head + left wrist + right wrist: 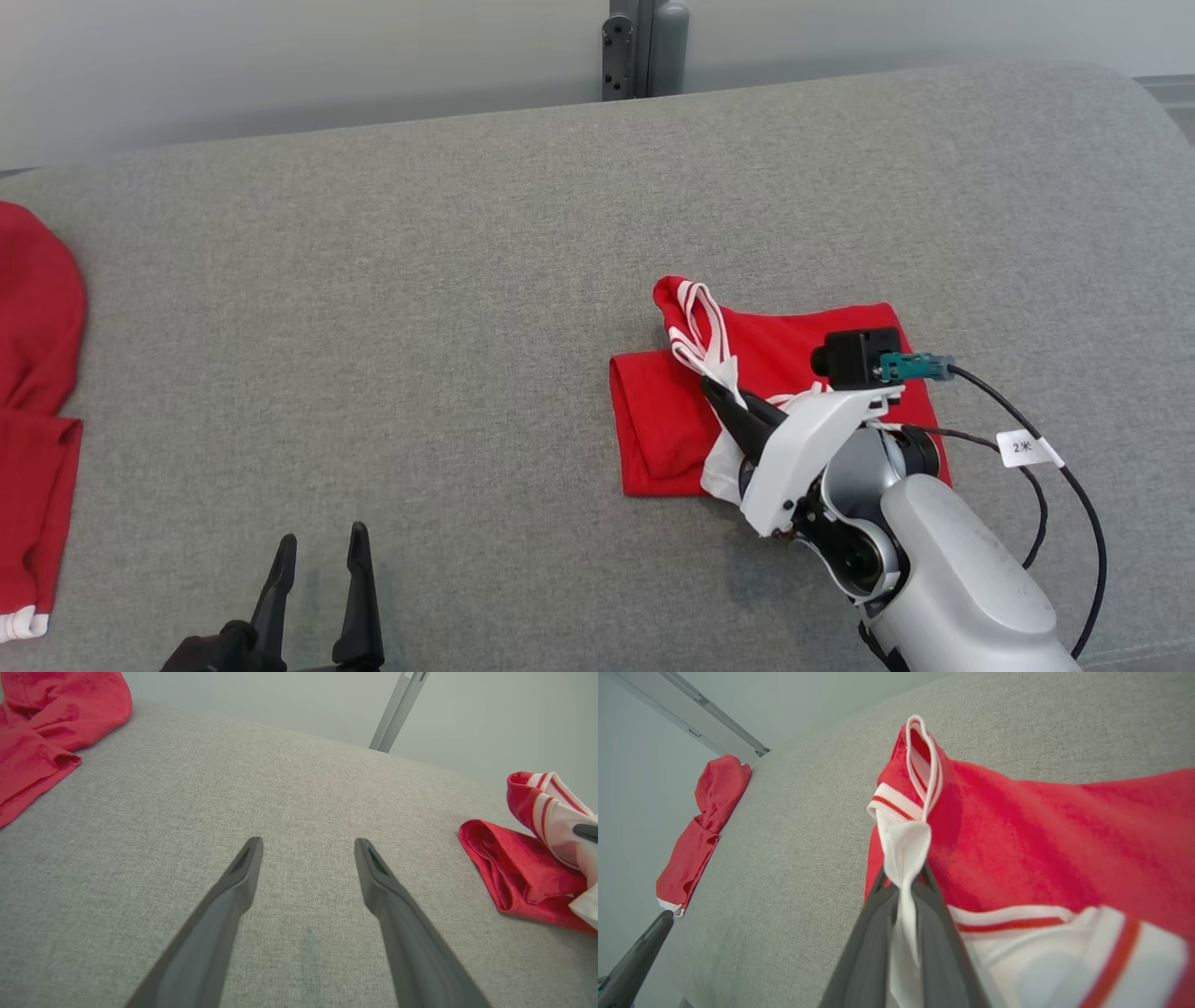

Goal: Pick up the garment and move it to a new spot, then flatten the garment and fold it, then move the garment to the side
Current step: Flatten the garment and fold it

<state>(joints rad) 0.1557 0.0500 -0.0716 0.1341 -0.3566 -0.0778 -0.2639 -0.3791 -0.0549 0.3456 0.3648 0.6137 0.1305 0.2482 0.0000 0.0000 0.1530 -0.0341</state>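
Red garment (794,350), folded, at four o'clock on the bench (467,280).
Right gripper (714,387) pinches its white trim (903,844), left gripper (322,537) hangs open; moving aside seems left.

We log left gripper (322,544) low at lower left, fingers pointing forward, jaws spread wide. Our right gripper (717,390) extends forward-left, pale forearm angled in from lower right, jaws clamped on garment (794,347) trim.
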